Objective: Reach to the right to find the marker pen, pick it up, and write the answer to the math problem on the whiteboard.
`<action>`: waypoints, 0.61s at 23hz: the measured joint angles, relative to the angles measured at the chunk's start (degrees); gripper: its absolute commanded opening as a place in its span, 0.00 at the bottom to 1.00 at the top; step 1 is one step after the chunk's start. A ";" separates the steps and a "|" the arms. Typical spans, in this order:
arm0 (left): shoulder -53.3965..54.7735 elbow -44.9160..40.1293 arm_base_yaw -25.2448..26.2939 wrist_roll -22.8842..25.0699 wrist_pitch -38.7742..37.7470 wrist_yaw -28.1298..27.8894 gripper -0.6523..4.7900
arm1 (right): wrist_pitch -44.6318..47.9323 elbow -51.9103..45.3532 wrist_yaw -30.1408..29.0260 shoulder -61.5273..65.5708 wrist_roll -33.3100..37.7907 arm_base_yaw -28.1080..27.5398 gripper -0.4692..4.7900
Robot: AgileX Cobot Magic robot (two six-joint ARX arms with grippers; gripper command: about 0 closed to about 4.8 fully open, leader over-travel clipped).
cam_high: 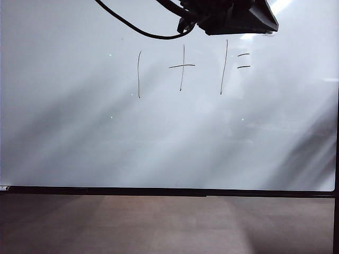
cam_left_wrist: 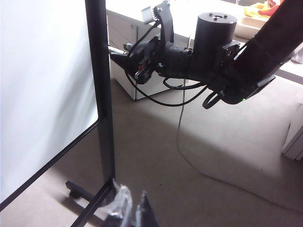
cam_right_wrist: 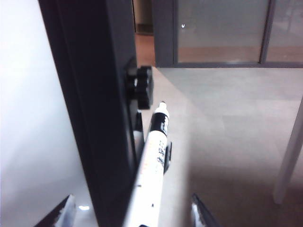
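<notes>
Our right pincer (cam_right_wrist: pixel 132 213) is spread wide, the marker pen (cam_right_wrist: pixel 151 175) lying between its fingers, long axis running straight ahead along the whiteboard (cam_right_wrist: pixel 28 118) frame. Left pincer (cam_left_wrist: pixel 132 208) hangs farther off; we cannot tell its spread.

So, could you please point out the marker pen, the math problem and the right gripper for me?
marker pen (cam_right_wrist: pixel 152 175): right wrist view, mid-barrel.
math problem (cam_high: pixel 181 66): exterior view, plus sign crossing.
right gripper (cam_right_wrist: pixel 132 213): right wrist view, midway between open fingertips.

Probably an office or lab: whiteboard (cam_high: pixel 159 143) on a stand, glass partitions (cam_right_wrist: pixel 222 30), carpeted floor (cam_left_wrist: pixel 213 156).
</notes>
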 measured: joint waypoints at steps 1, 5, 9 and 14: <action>0.00 0.00 0.00 0.00 -0.02 -0.02 0.17 | -0.20 0.02 0.13 0.00 -0.35 0.00 0.67; 0.00 0.00 0.00 0.00 -0.02 0.00 0.17 | -0.42 0.02 0.37 0.00 -0.70 0.00 0.64; 0.00 0.00 0.00 0.00 -0.02 0.00 0.17 | -0.96 0.94 0.42 0.39 -0.70 0.02 0.64; 0.00 0.00 0.00 0.00 -0.02 -0.02 0.17 | -3.19 1.81 0.90 0.74 -1.20 1.14 0.60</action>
